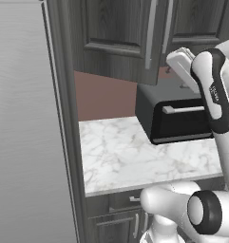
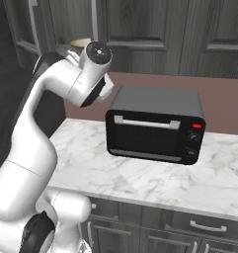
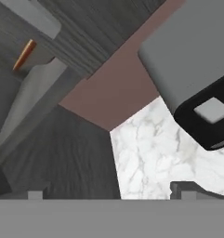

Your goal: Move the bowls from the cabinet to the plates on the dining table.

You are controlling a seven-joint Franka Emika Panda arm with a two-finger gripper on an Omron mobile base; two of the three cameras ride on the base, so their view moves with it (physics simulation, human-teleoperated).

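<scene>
Hand view, item one: gripper point(image 3: 111, 193), two dark fingertips point(image 3: 35, 194) at the lower edge, set well apart with nothing between them; fingers spread wide. It hangs over the corner where the marble worktop point(image 3: 150, 148) meets a dark wood-grain side panel point(image 3: 57, 153).

Item two: cabinet point(image 1: 118, 35), dark grey wood grain, panelled doors, mounted on the wall above the worktop. Doors stand upright; their long silver bar handles point(image 1: 150, 35) run vertically, long axis up and down. In the hand view the camera is rolled, so the cabinet point(image 3: 71, 32) runs diagonally across the upper left, with a short tan-orange edge point(image 3: 24, 54) showing beside it; what this belongs to cannot be told.

Item three: bowl point(image 2: 81, 43), a cream rim just visible above the arm's elbow in the right base view, up at cabinet level; mostly hidden by the arm, so its tilt cannot be told.

Item four: toaster oven point(image 2: 155, 126), black, on the worktop under the cabinet, its door handle horizontal.

Item five: brown wall panel point(image 1: 104, 97) between cabinet and worktop.

Item six: low drawer fronts point(image 2: 199, 227) beneath the worktop.
</scene>
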